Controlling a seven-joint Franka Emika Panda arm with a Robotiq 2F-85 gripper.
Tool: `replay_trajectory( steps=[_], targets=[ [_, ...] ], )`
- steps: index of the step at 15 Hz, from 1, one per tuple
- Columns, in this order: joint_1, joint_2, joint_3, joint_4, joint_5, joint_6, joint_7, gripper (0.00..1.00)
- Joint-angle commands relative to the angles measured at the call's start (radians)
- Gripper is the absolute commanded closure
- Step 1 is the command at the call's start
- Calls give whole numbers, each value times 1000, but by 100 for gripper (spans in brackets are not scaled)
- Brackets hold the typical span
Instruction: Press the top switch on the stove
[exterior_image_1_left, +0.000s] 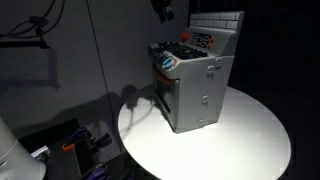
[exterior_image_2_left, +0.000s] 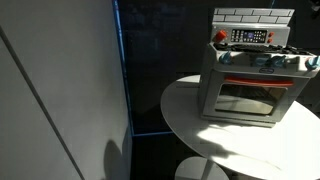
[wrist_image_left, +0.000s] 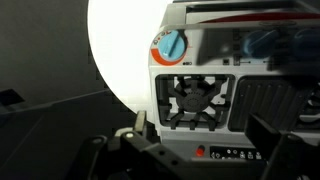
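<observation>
The stove (exterior_image_1_left: 195, 90) is a small grey toy oven with a white tiled back panel and stands on a round white table (exterior_image_1_left: 240, 140). It shows in both exterior views, with its door facing the camera in one (exterior_image_2_left: 250, 85). My gripper (exterior_image_1_left: 162, 10) hangs above the stove's front corner, apart from it. In the wrist view my gripper (wrist_image_left: 200, 135) is open and empty, its fingers straddling a black burner (wrist_image_left: 200, 95). A small red switch (wrist_image_left: 200, 152) sits on the control strip below the burner. A blue-and-orange knob (wrist_image_left: 170, 45) is on the front.
The table rim (exterior_image_2_left: 185, 110) curves close around the stove. A tall grey panel (exterior_image_2_left: 60, 90) stands beside the table. Cables hang high up by the wall, and small gear (exterior_image_1_left: 70, 145) sits beside the table. The surroundings are dark.
</observation>
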Motion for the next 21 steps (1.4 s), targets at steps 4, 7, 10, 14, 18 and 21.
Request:
replay_trajectory(
  steps=[4, 7, 10, 14, 18, 21],
  targets=[
    [1, 3, -1, 6, -2, -3, 8, 0],
    [1, 4, -1, 7, -2, -3, 9, 0],
    [-13, 25, 1, 19, -29, 26, 60, 0],
    [-29, 63, -8, 46, -49, 81, 125, 0],
    [-38, 119, -27, 87, -51, 115, 160, 0],
    [-34, 173, -42, 131, -55, 121, 175, 0]
  ],
)
